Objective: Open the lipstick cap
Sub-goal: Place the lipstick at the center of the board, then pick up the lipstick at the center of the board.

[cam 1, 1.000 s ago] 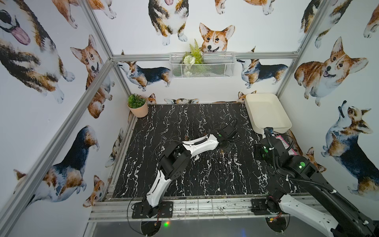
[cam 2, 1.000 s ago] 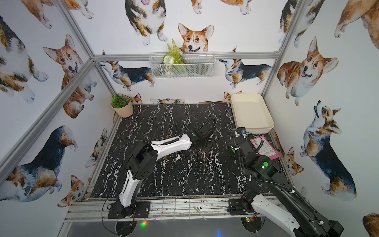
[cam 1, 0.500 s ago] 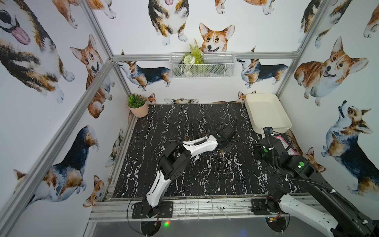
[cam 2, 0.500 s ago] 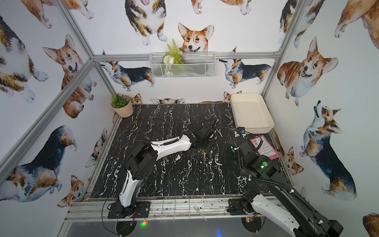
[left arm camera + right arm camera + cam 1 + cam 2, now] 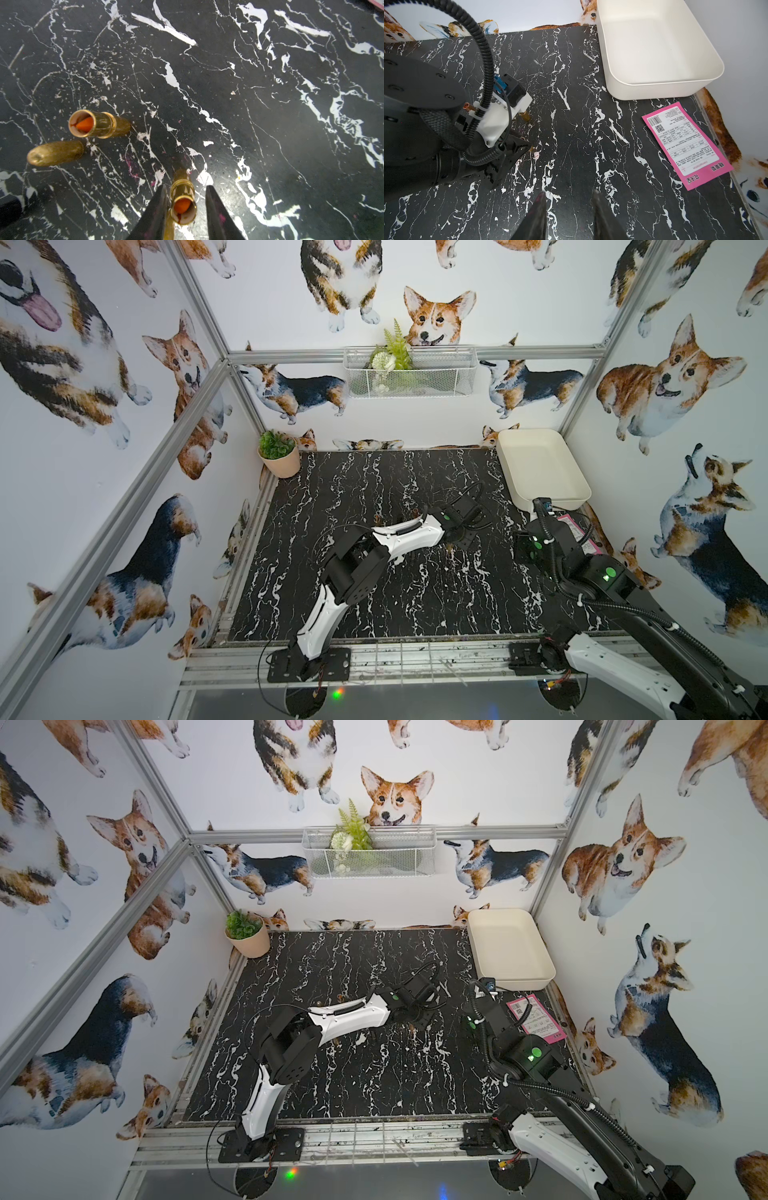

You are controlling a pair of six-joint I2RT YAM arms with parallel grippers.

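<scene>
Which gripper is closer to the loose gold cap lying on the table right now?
Left. The left gripper straddles an uncapped lipstick, with the gold cap lying nearby. The right gripper, open and empty, is beyond the left wrist, nearer the pink packet.

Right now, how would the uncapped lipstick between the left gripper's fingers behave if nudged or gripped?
The lipstick looks tall and narrow, standing on end, so a side nudge from the left gripper would probably tip it. Its shiny gold shell likely slips. The exposed orange tip may smear.
</scene>
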